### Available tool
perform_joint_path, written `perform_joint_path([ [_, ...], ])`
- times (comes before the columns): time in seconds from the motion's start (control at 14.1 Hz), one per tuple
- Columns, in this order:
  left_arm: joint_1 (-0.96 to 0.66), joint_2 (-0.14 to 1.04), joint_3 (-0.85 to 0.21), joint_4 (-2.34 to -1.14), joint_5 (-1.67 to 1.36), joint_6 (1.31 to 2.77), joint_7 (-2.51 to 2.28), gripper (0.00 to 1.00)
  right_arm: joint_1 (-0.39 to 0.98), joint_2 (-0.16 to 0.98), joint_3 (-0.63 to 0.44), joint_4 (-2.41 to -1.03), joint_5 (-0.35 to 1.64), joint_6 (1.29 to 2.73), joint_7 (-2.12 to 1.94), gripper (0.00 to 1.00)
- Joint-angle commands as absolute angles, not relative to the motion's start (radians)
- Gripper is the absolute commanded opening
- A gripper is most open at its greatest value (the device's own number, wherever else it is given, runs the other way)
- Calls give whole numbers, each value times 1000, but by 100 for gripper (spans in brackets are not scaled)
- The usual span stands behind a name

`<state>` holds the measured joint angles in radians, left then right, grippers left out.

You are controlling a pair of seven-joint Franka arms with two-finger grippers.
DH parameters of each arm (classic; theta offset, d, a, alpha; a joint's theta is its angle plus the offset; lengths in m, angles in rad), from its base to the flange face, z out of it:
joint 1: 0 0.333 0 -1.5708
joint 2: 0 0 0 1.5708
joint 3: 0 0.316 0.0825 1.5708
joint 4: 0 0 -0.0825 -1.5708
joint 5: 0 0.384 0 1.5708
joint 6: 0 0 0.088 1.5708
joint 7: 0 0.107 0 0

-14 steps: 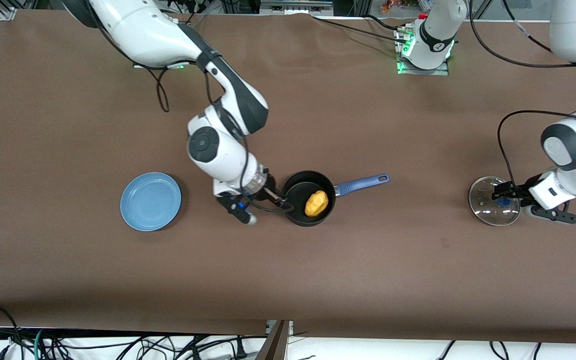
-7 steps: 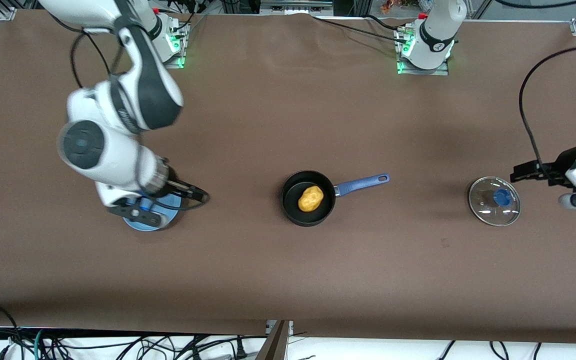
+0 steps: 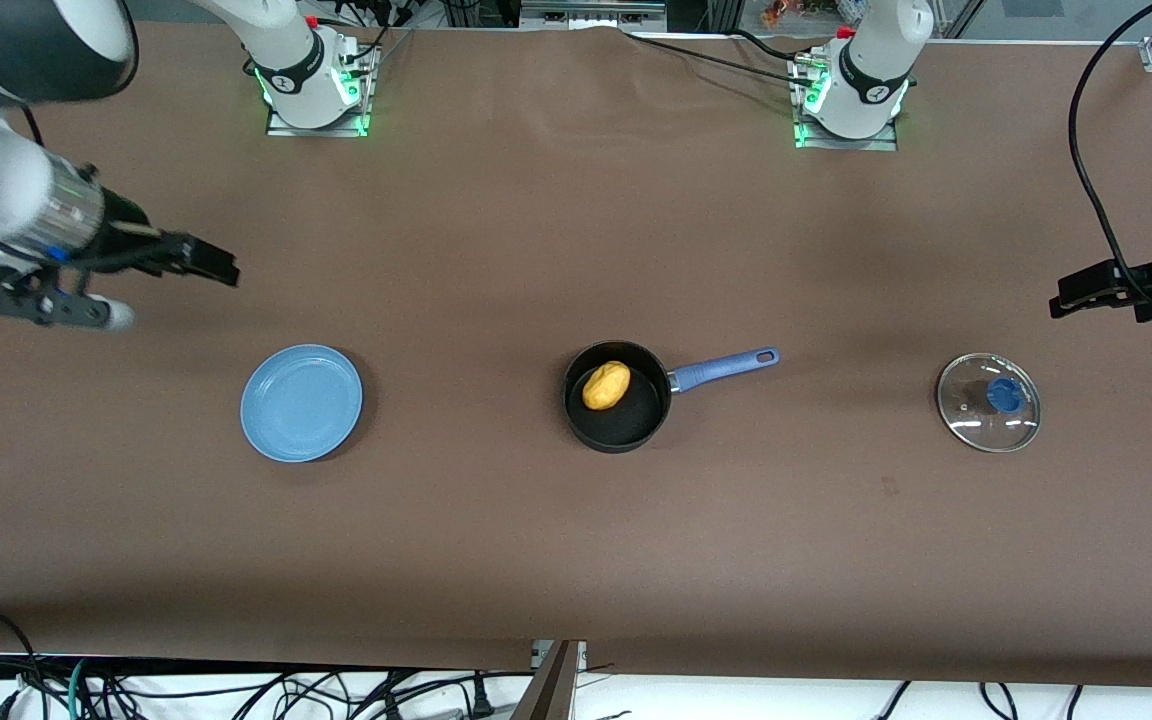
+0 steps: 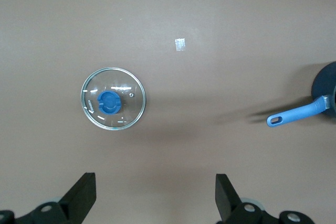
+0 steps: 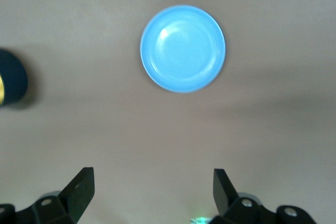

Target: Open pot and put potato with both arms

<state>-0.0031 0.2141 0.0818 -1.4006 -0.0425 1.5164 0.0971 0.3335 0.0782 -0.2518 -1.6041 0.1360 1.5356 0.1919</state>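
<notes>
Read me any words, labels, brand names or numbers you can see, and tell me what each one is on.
None can be read.
Glass lid: small white print beside the blue knob, too small to read.
Left arm's base: a small round mark, too small to read.
Pot, potato, blue plate: no text.
</notes>
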Motion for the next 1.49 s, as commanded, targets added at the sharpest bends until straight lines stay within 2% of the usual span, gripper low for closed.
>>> perform_joint_path([
  [0.0, 6, 207, 46, -1396, 0, 1448, 72, 100, 203, -6, -128, -1677, 86, 1520, 133, 100],
  [0.35, -9, 230, 52, -1350, 2, 1445, 71, 100, 166, -74, -68, -1721, 9, 1517, 126, 100],
  [1.42, -12, 235, 55, -1345, -5, 1447, 69, 100, 175, -43, -54, -1652, -32, 1525, 106, 100],
])
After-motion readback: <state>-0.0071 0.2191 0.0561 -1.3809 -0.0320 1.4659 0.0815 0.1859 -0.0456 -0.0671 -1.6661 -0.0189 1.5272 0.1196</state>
